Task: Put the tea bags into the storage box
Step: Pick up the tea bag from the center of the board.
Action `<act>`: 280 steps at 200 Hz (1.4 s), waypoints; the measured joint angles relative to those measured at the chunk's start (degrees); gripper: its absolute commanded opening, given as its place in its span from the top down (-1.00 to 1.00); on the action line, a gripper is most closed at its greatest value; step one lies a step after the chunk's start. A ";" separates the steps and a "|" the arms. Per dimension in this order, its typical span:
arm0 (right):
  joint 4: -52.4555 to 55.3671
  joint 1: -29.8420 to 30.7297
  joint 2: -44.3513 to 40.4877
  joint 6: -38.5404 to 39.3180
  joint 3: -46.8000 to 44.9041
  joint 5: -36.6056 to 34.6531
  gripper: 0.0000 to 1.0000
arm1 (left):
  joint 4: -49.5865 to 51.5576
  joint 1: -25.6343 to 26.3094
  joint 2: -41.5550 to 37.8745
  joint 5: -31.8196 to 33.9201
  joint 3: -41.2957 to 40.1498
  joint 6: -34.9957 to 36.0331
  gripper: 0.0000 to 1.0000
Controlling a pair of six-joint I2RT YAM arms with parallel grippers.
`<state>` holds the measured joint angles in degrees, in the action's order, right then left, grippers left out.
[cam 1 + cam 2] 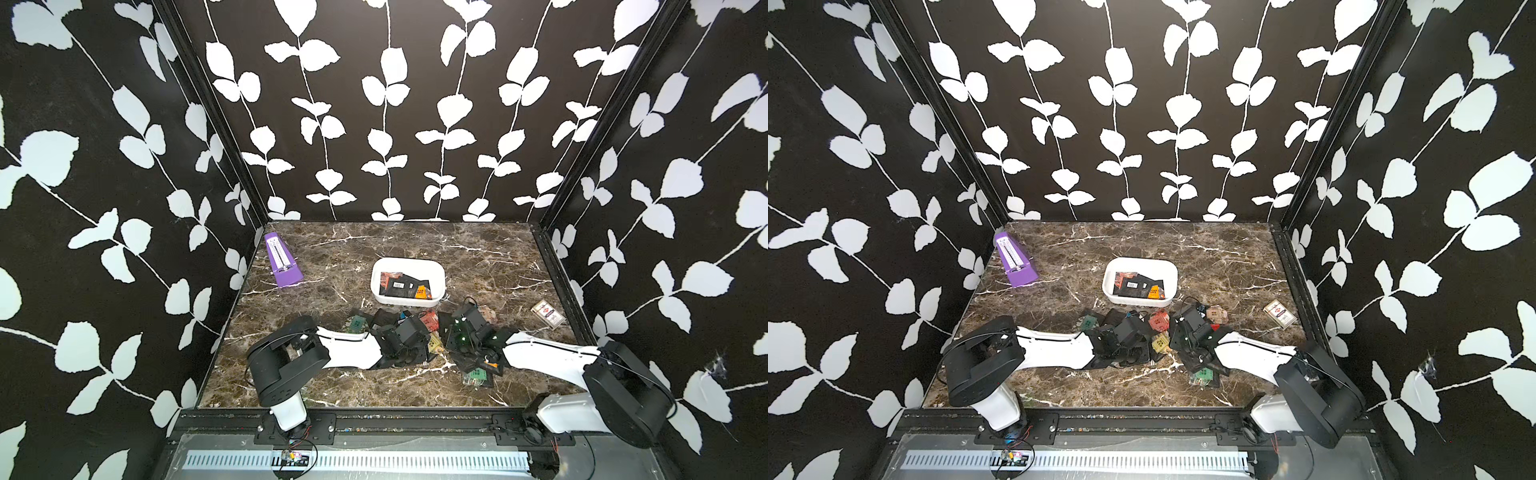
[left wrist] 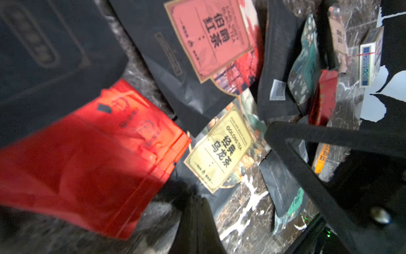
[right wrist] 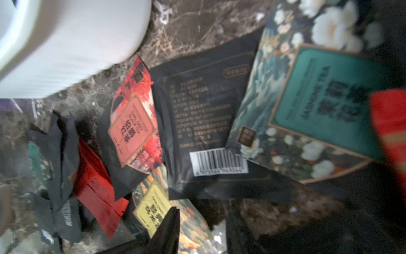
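Left gripper [image 1: 409, 338] clenched, red sachet [image 2: 87, 165] right at its fingers — held or not, can't tell. Right gripper [image 1: 461, 328] low over tea bags [image 1: 432, 320] — finger state unclear. Storage box [image 1: 407, 262] just beyond both.

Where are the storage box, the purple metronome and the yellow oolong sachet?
storage box [image 1: 401, 301]: in a top view, on its near outer wall.
purple metronome [image 1: 286, 268]: in a top view, on its front face.
yellow oolong sachet [image 2: 219, 149]: left wrist view, on its yellow label.

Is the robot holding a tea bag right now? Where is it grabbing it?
The left gripper looks shut on a red tea bag, pinching one corner. Whether the right gripper holds anything cannot be told.
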<state>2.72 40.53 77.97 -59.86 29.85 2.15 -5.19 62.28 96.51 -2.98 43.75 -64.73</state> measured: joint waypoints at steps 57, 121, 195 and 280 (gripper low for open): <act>-4.00 0.00 0.44 -0.13 -1.60 1.49 0.62 | -0.04 0.04 0.00 0.04 0.00 0.00 1.00; -4.13 0.00 0.26 0.35 -2.32 2.38 1.00 | 0.15 0.04 -0.13 0.07 0.00 0.04 1.00; 6.49 1.44 -13.16 1.05 -2.36 3.56 1.00 | 7.76 0.11 -9.77 2.47 0.04 2.08 1.00; 24.28 1.79 -22.75 6.23 18.05 -0.92 1.00 | 15.89 0.26 -29.38 16.15 -5.64 3.13 0.84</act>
<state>27.00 42.33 55.22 -53.63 47.90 1.23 10.70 62.54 67.13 13.17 38.11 -61.60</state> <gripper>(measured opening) 0.047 0.078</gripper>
